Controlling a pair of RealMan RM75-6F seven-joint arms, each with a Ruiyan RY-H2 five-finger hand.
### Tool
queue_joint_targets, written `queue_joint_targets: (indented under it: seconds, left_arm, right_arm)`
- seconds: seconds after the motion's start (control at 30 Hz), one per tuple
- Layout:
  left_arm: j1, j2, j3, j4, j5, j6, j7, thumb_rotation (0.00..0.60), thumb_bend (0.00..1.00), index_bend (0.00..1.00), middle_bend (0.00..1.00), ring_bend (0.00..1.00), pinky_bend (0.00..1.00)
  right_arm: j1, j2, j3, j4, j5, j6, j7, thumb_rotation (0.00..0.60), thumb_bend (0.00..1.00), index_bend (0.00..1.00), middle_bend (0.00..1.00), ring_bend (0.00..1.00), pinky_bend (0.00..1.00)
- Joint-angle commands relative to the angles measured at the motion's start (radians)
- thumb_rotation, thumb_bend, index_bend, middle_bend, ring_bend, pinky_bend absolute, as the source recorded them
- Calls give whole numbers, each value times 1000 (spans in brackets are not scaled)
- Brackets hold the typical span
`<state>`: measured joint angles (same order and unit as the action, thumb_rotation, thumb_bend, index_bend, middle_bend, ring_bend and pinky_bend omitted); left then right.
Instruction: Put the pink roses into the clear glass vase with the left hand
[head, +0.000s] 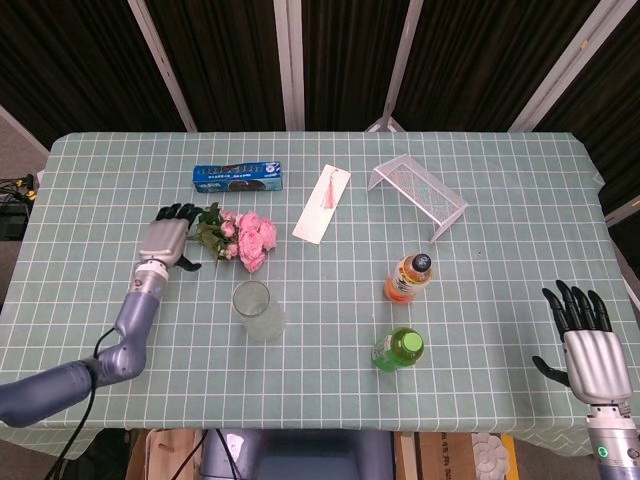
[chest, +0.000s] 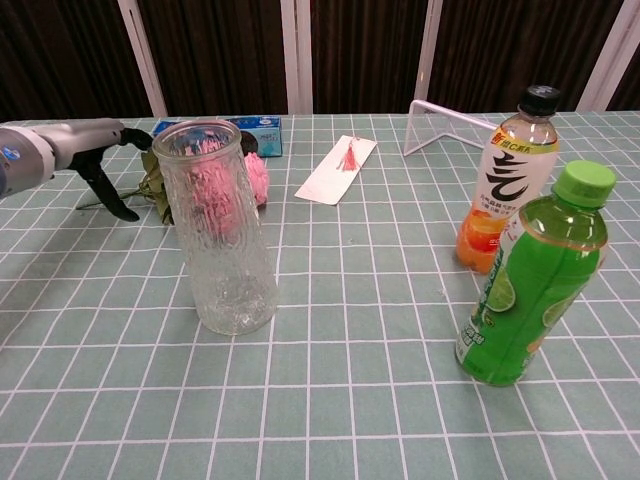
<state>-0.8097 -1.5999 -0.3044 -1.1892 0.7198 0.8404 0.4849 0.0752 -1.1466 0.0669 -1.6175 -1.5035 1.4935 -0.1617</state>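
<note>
The pink roses (head: 248, 238) lie on the table with green leaves (head: 212, 232) and the stem running left, under my left hand (head: 166, 239). The bunch shows in the chest view as pink roses (chest: 252, 180) behind the glass. My left hand hovers over the stem end with fingers spread and holds nothing; in the chest view the left hand (chest: 75, 150) reaches in from the left. The clear glass vase (head: 256, 310) stands upright just in front of the roses, large in the chest view as the vase (chest: 215, 228). My right hand (head: 584, 345) hovers open above the table's near right corner.
A green bottle (head: 399, 350) and an orange drink bottle (head: 410, 276) stand right of the vase. A blue biscuit packet (head: 237, 177), a white bookmark card (head: 321, 204) and a clear wire rack (head: 420, 192) lie further back.
</note>
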Motion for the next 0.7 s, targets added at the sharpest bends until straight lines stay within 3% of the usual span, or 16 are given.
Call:
queue_joint_targets:
  seconds: [0.03,0.23,0.53,0.7]
  left_arm:
    - [-23,-46,2,48,17,19,-18,600,106,131,46,0,0]
    - [-48,-120,-10,126,86,52,-83,600,107,139,52,0,0]
    - [-80,-181,0,185,103,35,-66,600,109,163,89,0,0]
    - [-94,-211,3,209,101,24,-53,600,194,204,197,26,1]
  right_arm:
    - [0,0,0,0,1,0,0,600,155,99,36,12,0]
    - [2,-4,1,3,3,-3,-3,600,155,99,36,12,0]
    - [4,-7,0,5,5,-8,-9,600,155,99,36,12,0]
    - [4,-8,1,6,7,-7,-8,600,155,99,36,12,0]
